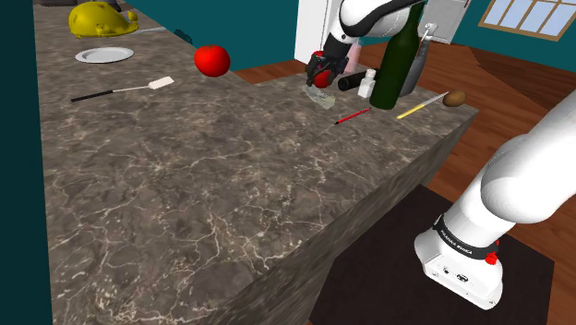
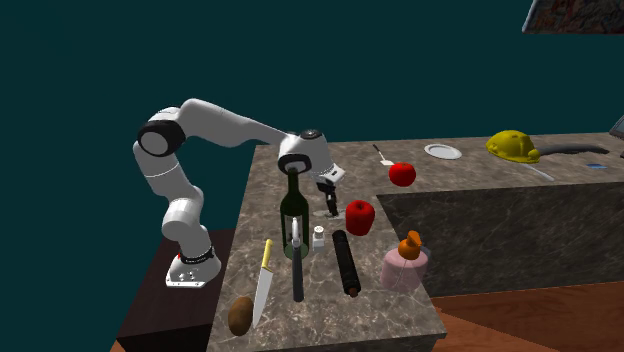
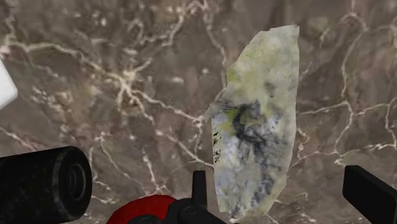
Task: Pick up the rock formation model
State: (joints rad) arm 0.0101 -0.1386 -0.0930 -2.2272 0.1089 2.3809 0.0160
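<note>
Rock formation model [image 3: 257, 127] lies between fingers of open gripper [image 3: 278, 177], untouched, its long axis across their closing line

You see the end effector [image 3: 278, 182] with its black fingers [image 3: 199, 188] standing apart above the veined brown tabletop [image 3: 114, 83]. The pale green-grey rock formation model [image 3: 257, 133] lies flat between them. A black cylinder [image 3: 41, 184] and a red rounded object [image 3: 147, 209] sit outside one finger.

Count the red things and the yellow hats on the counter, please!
Red things: 3 (one fruit, another fruit, a pencil)
Yellow hat: 1
Total: 4
</note>
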